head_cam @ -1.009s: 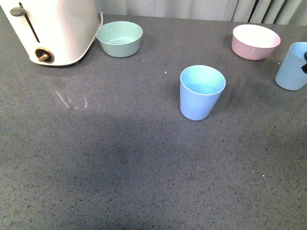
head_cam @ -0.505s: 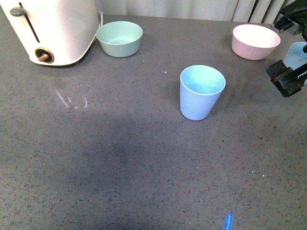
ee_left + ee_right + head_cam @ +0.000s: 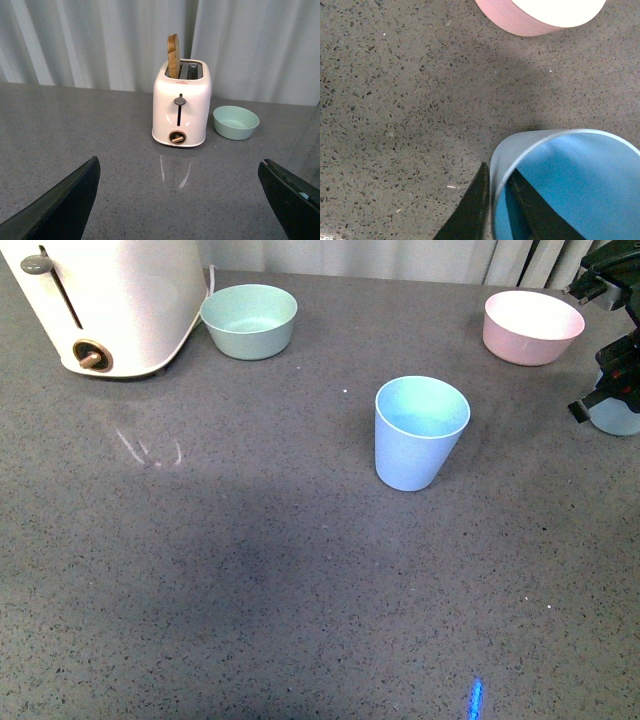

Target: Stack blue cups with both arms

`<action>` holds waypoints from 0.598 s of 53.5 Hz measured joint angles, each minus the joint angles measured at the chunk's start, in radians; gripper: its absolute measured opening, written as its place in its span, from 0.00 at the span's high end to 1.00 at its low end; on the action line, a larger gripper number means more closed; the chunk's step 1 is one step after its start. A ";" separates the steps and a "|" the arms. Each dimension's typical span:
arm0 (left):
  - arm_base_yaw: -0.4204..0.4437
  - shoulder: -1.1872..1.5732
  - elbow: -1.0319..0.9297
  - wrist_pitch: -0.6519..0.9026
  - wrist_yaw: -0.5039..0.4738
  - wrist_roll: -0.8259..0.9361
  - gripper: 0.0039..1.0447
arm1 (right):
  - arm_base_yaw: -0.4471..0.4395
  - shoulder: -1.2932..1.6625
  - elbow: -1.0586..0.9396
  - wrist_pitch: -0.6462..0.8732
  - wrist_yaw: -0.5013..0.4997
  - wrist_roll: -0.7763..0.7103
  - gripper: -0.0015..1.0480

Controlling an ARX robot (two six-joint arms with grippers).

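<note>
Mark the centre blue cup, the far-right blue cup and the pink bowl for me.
centre blue cup [image 3: 412, 452], front view, on its outer wall.
far-right blue cup [image 3: 580, 185], right wrist view, on its inner wall.
pink bowl [image 3: 522, 346], front view, on its outer wall.

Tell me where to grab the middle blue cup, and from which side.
Pinch the rim of the middle blue cup from above, one finger inside, one outside: it stands upright, mouth open, and its tapered wall might slip from a side squeeze.
</note>
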 joint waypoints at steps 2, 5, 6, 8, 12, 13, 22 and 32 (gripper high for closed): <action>0.000 0.000 0.000 0.000 0.000 0.000 0.08 | 0.000 -0.002 -0.001 -0.002 -0.008 -0.001 0.99; 0.000 0.000 0.000 0.000 0.000 0.000 0.08 | 0.000 -0.016 -0.010 -0.010 -0.026 0.004 0.98; 0.000 0.000 0.000 0.000 0.000 0.000 0.08 | 0.000 -0.024 -0.015 -0.014 -0.035 0.004 0.98; 0.000 0.000 0.000 0.000 0.000 0.000 0.08 | 0.002 -0.036 -0.025 -0.020 -0.046 0.004 0.98; 0.000 0.000 0.000 0.000 0.000 0.000 0.08 | 0.010 -0.082 -0.053 -0.045 -0.074 0.002 0.98; 0.000 0.000 0.000 0.000 0.000 0.000 0.08 | 0.014 -0.099 -0.060 -0.055 -0.085 -0.002 0.98; 0.000 0.000 0.000 0.000 0.000 0.000 0.08 | 0.078 -0.291 -0.105 -0.187 -0.208 -0.017 0.98; 0.000 0.000 0.000 0.000 0.000 0.000 0.08 | 0.169 -0.440 -0.109 -0.249 -0.308 0.026 0.98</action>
